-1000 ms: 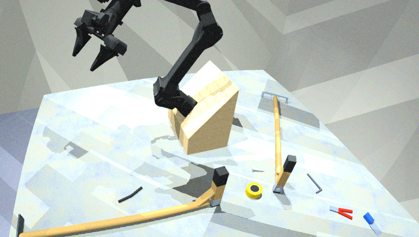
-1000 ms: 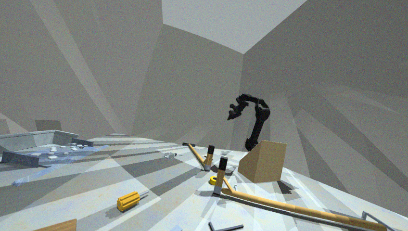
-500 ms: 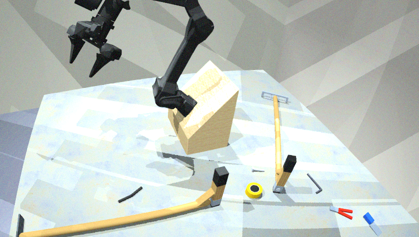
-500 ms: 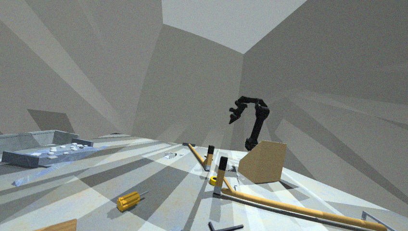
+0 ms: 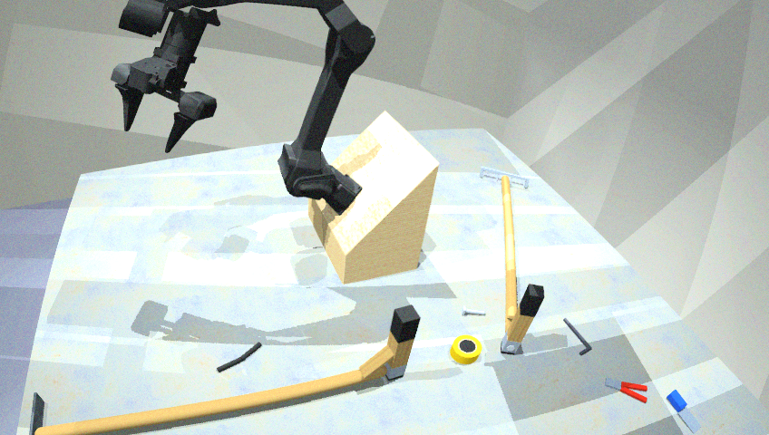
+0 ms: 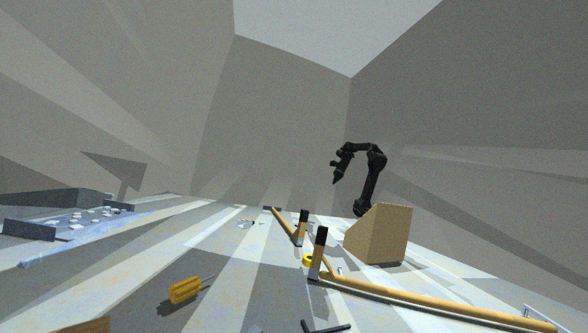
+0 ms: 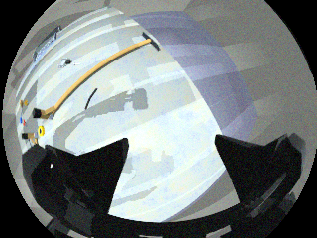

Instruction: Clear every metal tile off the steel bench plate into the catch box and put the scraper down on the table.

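My gripper (image 5: 147,140) (image 6: 333,175) (image 7: 171,138) is wide open and empty, high above the table. The scraper with a solid dark blade (image 5: 37,412) (image 6: 272,208) (image 7: 152,42) lies with its long wooden handle (image 5: 242,397) (image 6: 283,223) (image 7: 94,67) along the table; its black-topped grip (image 5: 404,323) (image 6: 304,215) stands up, well away from my fingers. At the left in the exterior view, several pale tiles (image 6: 75,227) lie on the steel plate (image 6: 62,234). The catch box (image 6: 90,197) appears as grey walls behind it; its inside is hidden.
A second long tool (image 5: 509,236) (image 6: 433,303) has an open frame head. A wooden block (image 5: 388,236) (image 6: 387,238) stands under my arm. Yellow tape (image 5: 457,352) (image 6: 304,260), a bolt (image 5: 473,312), red pliers (image 5: 633,387), a hex key (image 5: 577,333) and a screwdriver (image 6: 184,290) lie around.
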Motion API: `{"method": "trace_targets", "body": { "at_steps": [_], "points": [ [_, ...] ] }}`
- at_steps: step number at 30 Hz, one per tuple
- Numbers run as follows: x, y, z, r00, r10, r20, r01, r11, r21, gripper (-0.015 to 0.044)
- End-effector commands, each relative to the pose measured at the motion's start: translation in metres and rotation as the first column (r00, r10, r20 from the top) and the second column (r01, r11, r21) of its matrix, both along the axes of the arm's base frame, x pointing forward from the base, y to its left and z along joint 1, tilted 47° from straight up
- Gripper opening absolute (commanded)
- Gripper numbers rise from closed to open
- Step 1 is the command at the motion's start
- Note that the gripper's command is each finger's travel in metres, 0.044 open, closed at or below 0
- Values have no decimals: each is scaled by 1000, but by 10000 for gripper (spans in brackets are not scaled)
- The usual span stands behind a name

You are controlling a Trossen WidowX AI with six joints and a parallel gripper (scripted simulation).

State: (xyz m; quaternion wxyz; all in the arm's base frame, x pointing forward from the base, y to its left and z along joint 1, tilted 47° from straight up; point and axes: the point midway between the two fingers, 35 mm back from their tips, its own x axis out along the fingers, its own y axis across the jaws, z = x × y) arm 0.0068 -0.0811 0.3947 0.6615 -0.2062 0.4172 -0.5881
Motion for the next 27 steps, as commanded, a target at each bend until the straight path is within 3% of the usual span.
{"method": "trace_targets", "body": {
  "at_steps": [1,27],
  "points": [
    [-6,-7,-4,999,0,-51,2,999,42,440],
    [-32,-44,-27,932,91,-351,16,956,292,440]
  ]
}}
